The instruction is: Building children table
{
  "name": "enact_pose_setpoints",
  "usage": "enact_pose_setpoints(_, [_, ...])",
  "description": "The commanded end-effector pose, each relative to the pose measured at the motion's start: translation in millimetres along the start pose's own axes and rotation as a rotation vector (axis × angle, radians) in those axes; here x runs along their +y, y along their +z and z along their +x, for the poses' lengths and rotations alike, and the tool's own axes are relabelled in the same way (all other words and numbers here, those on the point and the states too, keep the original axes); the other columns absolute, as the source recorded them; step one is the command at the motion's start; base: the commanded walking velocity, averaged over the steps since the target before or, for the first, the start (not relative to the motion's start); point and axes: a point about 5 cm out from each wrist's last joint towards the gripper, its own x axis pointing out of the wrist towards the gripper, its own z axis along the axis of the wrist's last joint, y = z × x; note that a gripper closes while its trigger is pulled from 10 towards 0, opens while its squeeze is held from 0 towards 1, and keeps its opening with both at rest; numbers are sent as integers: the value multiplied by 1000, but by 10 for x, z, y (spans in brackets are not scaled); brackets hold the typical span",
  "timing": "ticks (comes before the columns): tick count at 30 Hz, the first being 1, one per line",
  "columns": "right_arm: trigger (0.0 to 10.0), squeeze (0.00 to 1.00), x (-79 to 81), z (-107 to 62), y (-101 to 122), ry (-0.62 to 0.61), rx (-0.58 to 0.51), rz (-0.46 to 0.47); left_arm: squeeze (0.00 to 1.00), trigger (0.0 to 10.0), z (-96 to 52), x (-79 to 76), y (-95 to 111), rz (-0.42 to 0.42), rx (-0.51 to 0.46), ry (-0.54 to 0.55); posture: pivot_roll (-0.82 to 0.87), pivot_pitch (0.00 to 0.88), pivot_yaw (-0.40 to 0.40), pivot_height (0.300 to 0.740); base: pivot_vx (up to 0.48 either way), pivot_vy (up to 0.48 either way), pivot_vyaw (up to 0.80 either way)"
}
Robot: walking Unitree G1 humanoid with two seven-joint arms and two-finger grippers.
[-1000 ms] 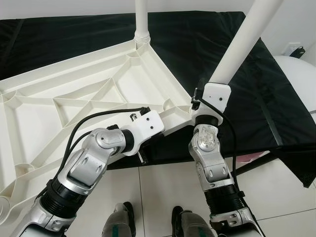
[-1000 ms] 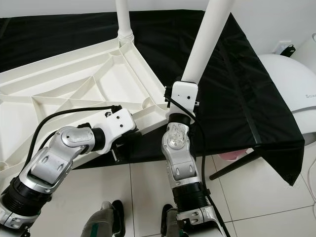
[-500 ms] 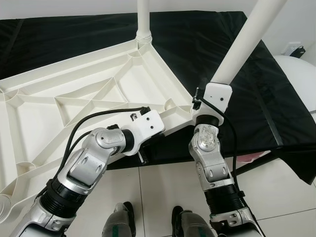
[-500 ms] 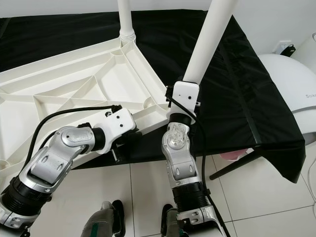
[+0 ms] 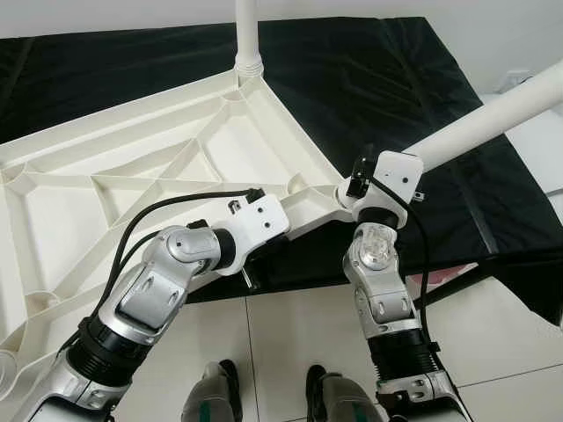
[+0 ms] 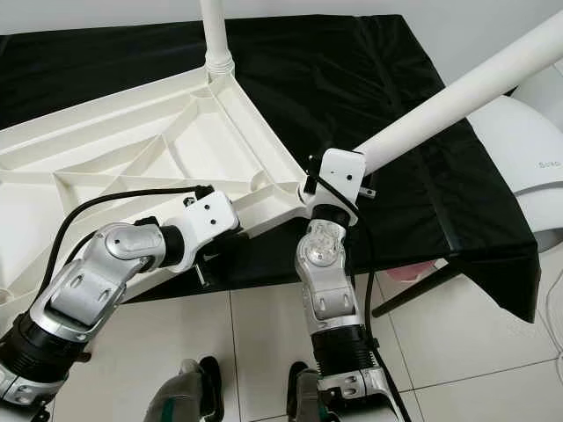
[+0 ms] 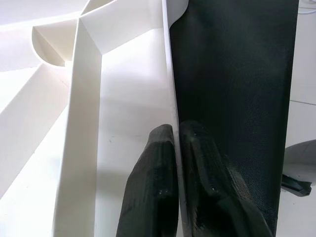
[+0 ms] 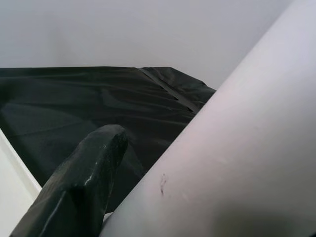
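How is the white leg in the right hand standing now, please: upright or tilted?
Tilted: the white leg slants up to the robot's right from the right hand.

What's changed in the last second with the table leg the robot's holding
The right gripper has swung the leg it holds from near upright down toward the robot's right, so it now slants low over the black cloth. The left gripper stays clamped on the tabletop rim; the far leg stays upright.
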Motion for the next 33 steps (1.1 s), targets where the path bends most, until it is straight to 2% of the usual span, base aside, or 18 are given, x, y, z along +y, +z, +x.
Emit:
enact_pose_setpoints(1, [10000, 0, -102, -41, -204, -37, 90, -49, 0, 10000, -24, 60, -69, -8, 43, 50, -85, 237, -1, 740, 0, 0, 0])
enact_pose_setpoints(8, [10000, 0, -102, -39, -199, -40, 87, -48, 0, 10000, -26, 63, -69, -9, 44, 50, -85, 240, -2, 740, 0, 0, 0])
enact_pose_setpoints(9, [3608, 0, -102, -38, -194, -44, 86, -41, 0, 10000, -26, 64, -70, -9, 44, 50, -85, 239, -2, 740, 0, 0, 0])
enact_pose_setpoints(10, [3608, 0, -102, -38, -194, -44, 86, -41, 0, 10000, -26, 64, -70, -9, 44, 50, -85, 239, -2, 740, 0, 0, 0])
enact_pose_setpoints(11, [0, 0, -98, -40, -184, -47, 82, -26, 0, 10000, -27, 68, -72, -10, 45, 51, -84, 239, -1, 740, 0, 0, 0])
enact_pose_setpoints(15, [0, 0, -89, -41, -169, -42, 72, -30, 0, 10000, -29, 71, -72, -9, 45, 54, -84, 239, -1, 740, 0, 0, 0])
enact_pose_setpoints(16, [3020, 0, -86, -37, -169, -42, 72, -29, 0, 10000, -29, 74, -72, -8, 45, 54, -83, 239, 0, 740, 0, 0, 0])
enact_pose_setpoints(17, [3020, 0, -86, -37, -169, -42, 72, -29, 0, 10000, -29, 74, -72, -8, 45, 54, -83, 239, 0, 740, 0, 0, 0])
enact_pose_setpoints(18, [4039, 0, -82, -34, -170, -38, 72, -27, 0, 10000, -30, 76, -71, -8, 45, 55, -83, 239, 0, 740, 0, 0, 0])
enact_pose_setpoints(19, [8863, 0, -74, -32, -171, -34, 74, -24, 0, 10000, -31, 80, -72, -7, 45, 55, -83, 238, 1, 740, 0, 0, 0])
enact_pose_setpoints(20, [8863, 0, -74, -32, -171, -34, 74, -24, 0, 10000, -31, 80, -72, -7, 45, 55, -83, 238, 1, 740, 0, 0, 0])
enact_pose_setpoints(21, [10000, 0, -67, -31, -172, -28, 76, -19, 0, 10000, -31, 83, -72, -7, 45, 56, -83, 238, 1, 740, 0, 0, 0])
enact_pose_setpoints(23, [0, 0, -51, -34, -169, -18, 77, 0, 0, 10000, -33, 88, -71, -5, 45, 57, -82, 236, 2, 740, 0, 0, 0])
enact_pose_setpoints(27, [0, 0, -36, -37, -158, -10, 69, 9, 0, 10000, -34, 92, -70, -3, 46, 58, -82, 236, 2, 740, 0, 0, 0])
enact_pose_setpoints(28, [7765, 0, -25, -36, -150, -3, 66, 17, 0, 10000, -35, 94, -69, -3, 46, 58, -81, 237, 3, 740, 0, 0, 0])
enact_pose_setpoints(30, [7765, 0, -17, -35, -144, 3, 64, 24, 0, 10000, -35, 96, -69, -2, 46, 59, -81, 237, 3, 740, 0, 0, 0])
enact_pose_setpoints(31, [10000, 0, 0, -30, -122, 19, 55, 41, 0, 10000, -36, 96, -68, -2, 46, 59, -81, 237, 3, 740, 0, 0, 0])
enact_pose_setpoints(33, [10000, 0, 29, -25, -83, 46, 41, 74, 0, 10000, -38, 95, -67, 0, 46, 59, -81, 237, 3, 740, 0, 0, 0])
